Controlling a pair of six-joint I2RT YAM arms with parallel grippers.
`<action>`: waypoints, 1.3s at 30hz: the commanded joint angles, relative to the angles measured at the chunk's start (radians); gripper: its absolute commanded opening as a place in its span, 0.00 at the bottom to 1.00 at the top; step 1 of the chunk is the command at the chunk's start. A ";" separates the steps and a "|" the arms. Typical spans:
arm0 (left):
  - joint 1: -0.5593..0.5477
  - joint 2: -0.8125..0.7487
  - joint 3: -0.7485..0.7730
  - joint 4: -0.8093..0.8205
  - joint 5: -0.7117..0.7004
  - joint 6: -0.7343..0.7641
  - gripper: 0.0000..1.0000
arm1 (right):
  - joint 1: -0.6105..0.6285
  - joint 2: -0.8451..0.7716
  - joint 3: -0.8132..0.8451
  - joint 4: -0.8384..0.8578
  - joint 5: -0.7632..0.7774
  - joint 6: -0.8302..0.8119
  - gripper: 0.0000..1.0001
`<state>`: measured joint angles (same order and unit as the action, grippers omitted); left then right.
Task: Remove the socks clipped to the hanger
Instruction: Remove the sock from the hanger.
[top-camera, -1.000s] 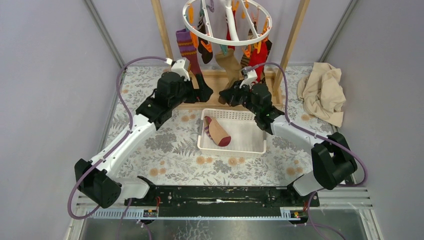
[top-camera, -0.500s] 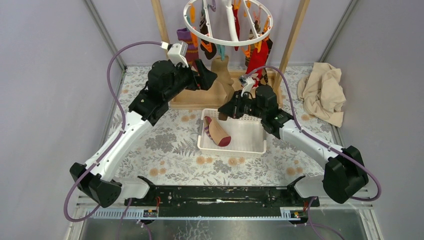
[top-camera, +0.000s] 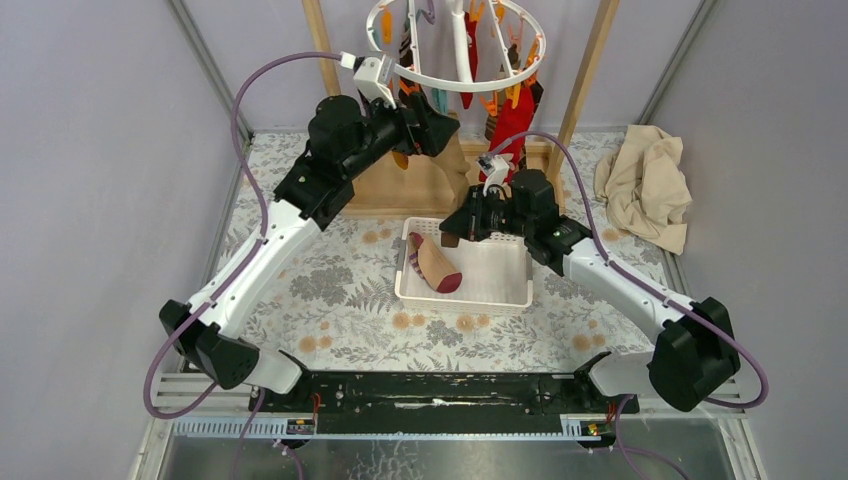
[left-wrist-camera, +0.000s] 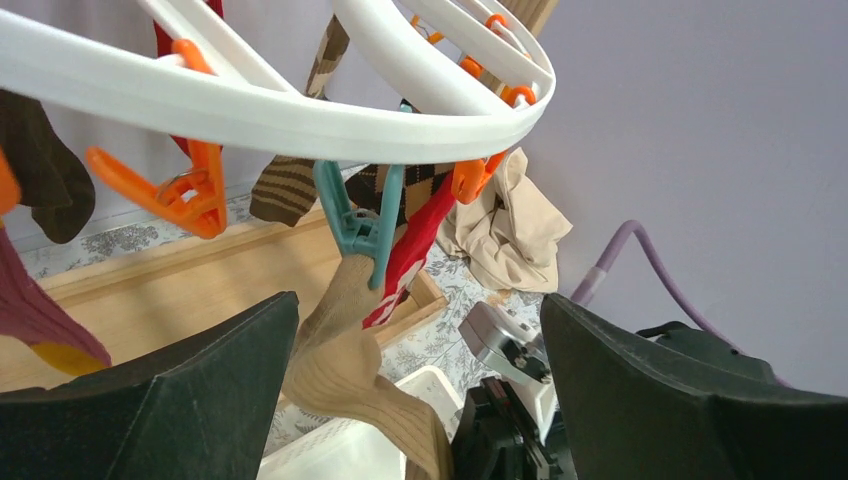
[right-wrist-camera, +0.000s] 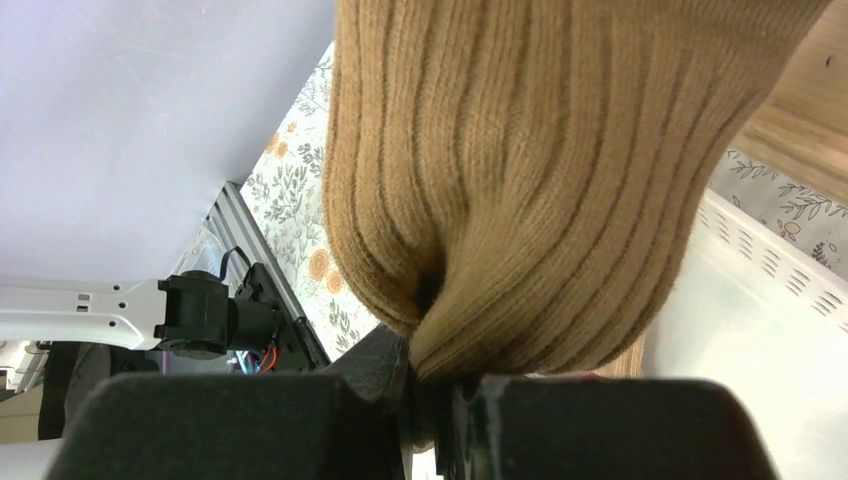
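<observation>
Room: pale lilac walls close in on both sides and behind. Two wooden posts (top-camera: 318, 45) rise at the back off a flat wooden base (top-camera: 380, 195).
Tabletop (top-camera: 340, 290): covered in a leafy grey print dotted with orange blossoms, with a black rail (top-camera: 430, 385) along the near edge.
Hanger (top-camera: 398, 70): a smooth white plastic ring with spokes, hanging high between the posts. Orange clips (left-wrist-camera: 190, 190) and a teal clip (left-wrist-camera: 360, 225) dangle off its rim.
Socks: there they hang, bunched under the ring. There's a red sock (left-wrist-camera: 415, 245), an argyle sock (left-wrist-camera: 420, 185), a brown-striped sock (left-wrist-camera: 285, 190) and a dark sock (left-wrist-camera: 40, 170) off to the side.
Tan sock (left-wrist-camera: 345, 350): ribbed knit, its top pinched in the teal clip, its body running down towards the basket.
Right fingers (right-wrist-camera: 400, 385): clamped tight on the tan sock's bunched lower end, low over the basket's far-left corner.
Left fingers (left-wrist-camera: 170, 410): spread wide, up just under the ring, one on either side of the teal clip and tan sock.
Basket (top-camera: 495, 275): white, rectangular, slotted walls, sitting mid-tabletop. Inside lies one maroon-toed sock (top-camera: 435, 265), tan with a striped cuff, at the left end.
Cloth (top-camera: 645, 185): a crumpled beige heap at the far right of the tabletop, well apart from the basket.
Cables (top-camera: 248, 130): purple, looping off each arm.
</observation>
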<state>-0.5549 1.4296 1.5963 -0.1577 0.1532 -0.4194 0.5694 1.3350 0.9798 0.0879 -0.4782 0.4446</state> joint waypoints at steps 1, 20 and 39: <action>0.011 0.040 0.062 0.074 0.037 0.036 0.98 | -0.001 -0.046 0.053 -0.006 -0.023 -0.020 0.00; 0.119 0.108 0.089 0.189 0.231 0.019 0.84 | -0.002 -0.057 0.053 -0.027 -0.030 -0.027 0.00; 0.133 0.158 0.097 0.281 0.288 -0.025 0.66 | -0.001 -0.060 0.039 -0.031 -0.027 -0.032 0.00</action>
<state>-0.4297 1.5822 1.6581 0.0387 0.4271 -0.4343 0.5694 1.3113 0.9848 0.0345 -0.4889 0.4286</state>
